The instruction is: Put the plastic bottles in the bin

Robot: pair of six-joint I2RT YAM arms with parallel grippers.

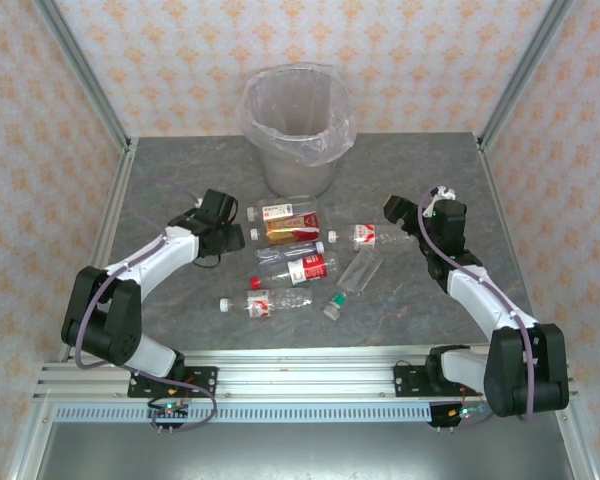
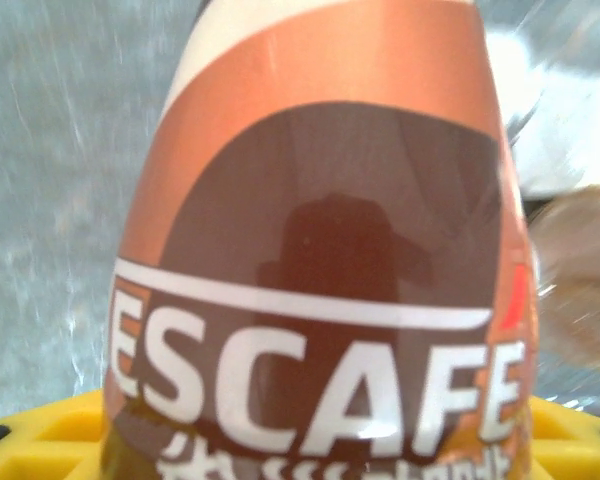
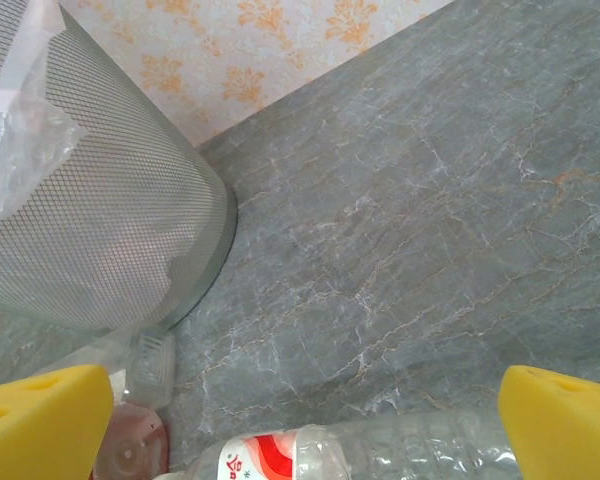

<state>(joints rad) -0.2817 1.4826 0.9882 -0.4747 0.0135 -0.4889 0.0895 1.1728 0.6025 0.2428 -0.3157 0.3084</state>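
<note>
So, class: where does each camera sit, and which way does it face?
Top external: fixed above and behind, facing down at the grey marbled table, the clear plastic bottles and both arms.
Left wrist: on the left arm, close against the amber-brown labelled bottle; yellow claw pads along the bottom.
Right wrist: on the right arm, facing the round grey mesh bin; yellow fingertips in both lower corners.
Shared: the bin, in top and right-wrist views.
</note>
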